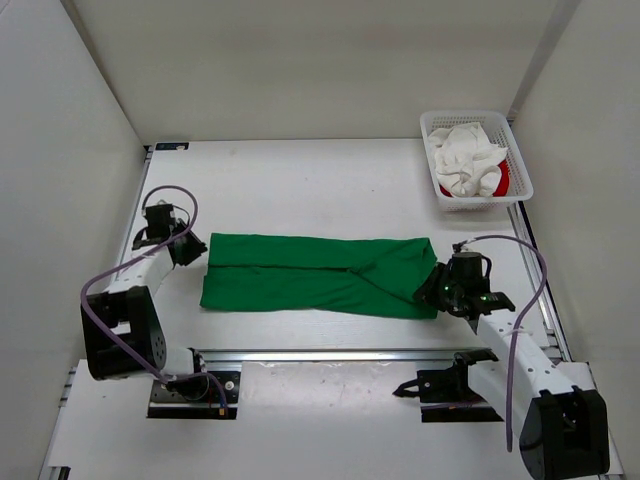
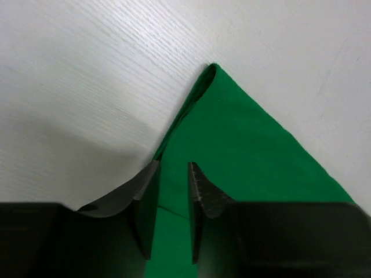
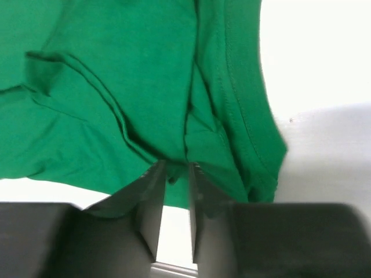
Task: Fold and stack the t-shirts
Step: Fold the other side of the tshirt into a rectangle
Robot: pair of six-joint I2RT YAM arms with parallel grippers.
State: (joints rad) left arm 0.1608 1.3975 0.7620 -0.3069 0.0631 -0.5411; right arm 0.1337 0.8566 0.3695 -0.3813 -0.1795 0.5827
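A green t-shirt [image 1: 310,275] lies folded into a long flat band across the middle of the table. My left gripper [image 1: 190,248] is at its upper left corner. In the left wrist view the gripper [image 2: 173,168] is nearly closed, with the green cloth [image 2: 249,145] between the fingertips near the folded edge. My right gripper [image 1: 432,290] is at the shirt's right end. In the right wrist view the gripper [image 3: 177,168] is slightly open over a bunched fold of the shirt [image 3: 116,87] at its lower edge.
A white basket [image 1: 522,165] stands at the back right, holding crumpled white t-shirts [image 1: 465,160] and something red [image 1: 503,182]. White walls enclose the table on the left, back and right. A metal rail [image 1: 340,355] runs along the near edge.
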